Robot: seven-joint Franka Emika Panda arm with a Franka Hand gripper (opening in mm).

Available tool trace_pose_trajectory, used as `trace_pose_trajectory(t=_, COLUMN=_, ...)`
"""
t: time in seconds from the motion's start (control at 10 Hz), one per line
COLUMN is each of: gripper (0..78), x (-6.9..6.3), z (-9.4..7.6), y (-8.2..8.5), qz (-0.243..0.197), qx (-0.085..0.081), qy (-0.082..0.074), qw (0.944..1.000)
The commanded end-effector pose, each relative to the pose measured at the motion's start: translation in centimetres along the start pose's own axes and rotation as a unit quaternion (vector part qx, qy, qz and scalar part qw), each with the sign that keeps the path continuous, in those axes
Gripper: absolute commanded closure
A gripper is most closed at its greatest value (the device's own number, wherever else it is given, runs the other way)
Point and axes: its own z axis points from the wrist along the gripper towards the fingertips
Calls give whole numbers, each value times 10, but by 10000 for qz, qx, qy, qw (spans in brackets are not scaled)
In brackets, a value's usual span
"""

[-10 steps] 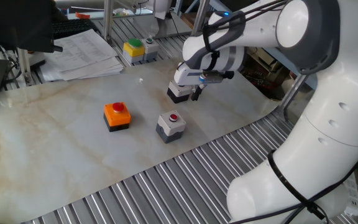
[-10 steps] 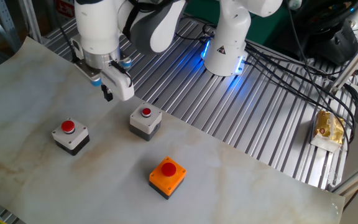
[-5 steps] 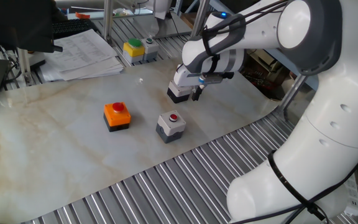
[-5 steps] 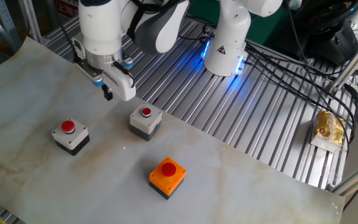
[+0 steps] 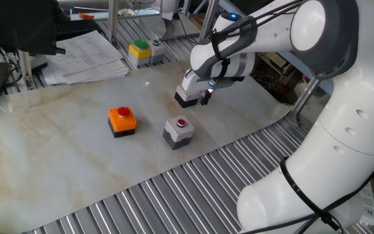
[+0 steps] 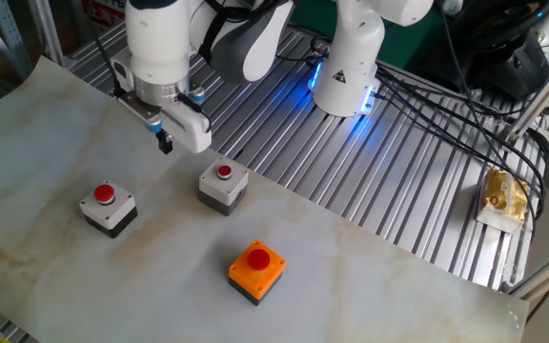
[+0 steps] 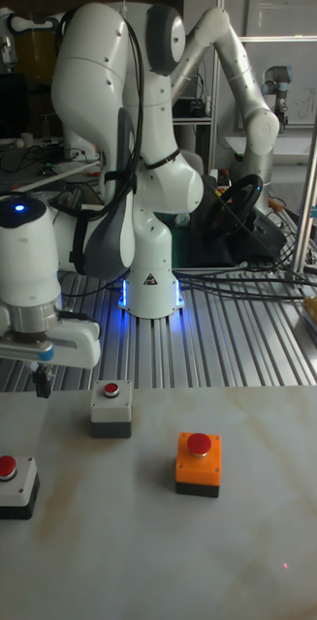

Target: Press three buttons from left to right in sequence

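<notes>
Three red-button boxes stand on the marble board. The orange one is at the left, the grey one is in the middle, and the white-topped one is at the right, partly hidden by my hand. From the other side the same boxes are the white-topped, the grey and the orange. My gripper hangs in the air above and just behind the white-topped box and touches nothing. Its dark fingertips show as one closed tip, shut and empty.
A yellow box with a green button and a stack of papers lie at the back. The marble board ends at ribbed metal slats. The robot base, cables and a snack bag sit on the slats.
The gripper has stayed in place near the white-topped box. None of the button boxes has moved.
</notes>
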Motion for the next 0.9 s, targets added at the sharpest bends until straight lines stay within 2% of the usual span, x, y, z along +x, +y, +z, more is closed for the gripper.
trace_pose_trajectory(t=0.1, gripper=776, x=-1, z=-1, y=0, qz=-311, qx=-22, qy=52, qw=9995)
trace_pose_trajectory(t=0.9, gripper=776, x=-1, z=-1, y=0, qz=-342, qx=-69, qy=51, qw=9994)
